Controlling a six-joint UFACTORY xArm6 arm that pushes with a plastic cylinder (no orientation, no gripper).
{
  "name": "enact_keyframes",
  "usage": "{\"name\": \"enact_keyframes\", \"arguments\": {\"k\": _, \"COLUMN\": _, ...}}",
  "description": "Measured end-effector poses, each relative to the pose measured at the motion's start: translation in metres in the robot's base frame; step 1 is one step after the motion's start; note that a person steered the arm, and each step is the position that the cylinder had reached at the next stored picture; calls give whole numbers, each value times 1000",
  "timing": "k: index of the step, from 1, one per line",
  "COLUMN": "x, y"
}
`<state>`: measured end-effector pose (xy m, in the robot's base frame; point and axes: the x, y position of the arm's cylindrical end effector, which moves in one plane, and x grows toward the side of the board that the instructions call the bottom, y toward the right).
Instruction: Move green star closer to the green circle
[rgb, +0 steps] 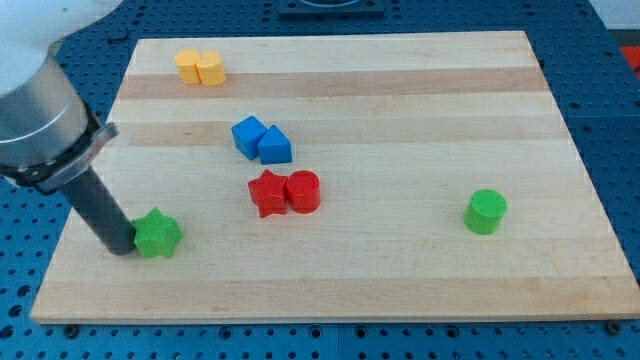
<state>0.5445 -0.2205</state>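
Observation:
The green star (158, 235) lies near the wooden board's lower left. My tip (124, 247) is at the star's left side, touching it or nearly so. The green circle (486, 212) stands far off at the view's right, at about the same height on the board. The dark rod slants up and to the left from the tip to the grey arm at the view's left edge.
A red star (267, 193) and a red circle (303, 191) sit together mid-board, between the green blocks and a little higher. Two blue blocks (261, 139) lie above them. Two yellow blocks (200, 67) sit at the top left. The board's edge (330, 318) runs along the bottom.

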Motion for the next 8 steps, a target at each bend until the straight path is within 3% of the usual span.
{"name": "enact_keyframes", "arguments": {"k": 2, "x": -27, "y": 19}}
{"name": "enact_keyframes", "arguments": {"k": 5, "x": 10, "y": 45}}
{"name": "enact_keyframes", "arguments": {"k": 6, "x": 5, "y": 61}}
{"name": "enact_keyframes", "arguments": {"k": 7, "x": 1, "y": 83}}
{"name": "enact_keyframes", "arguments": {"k": 8, "x": 1, "y": 146}}
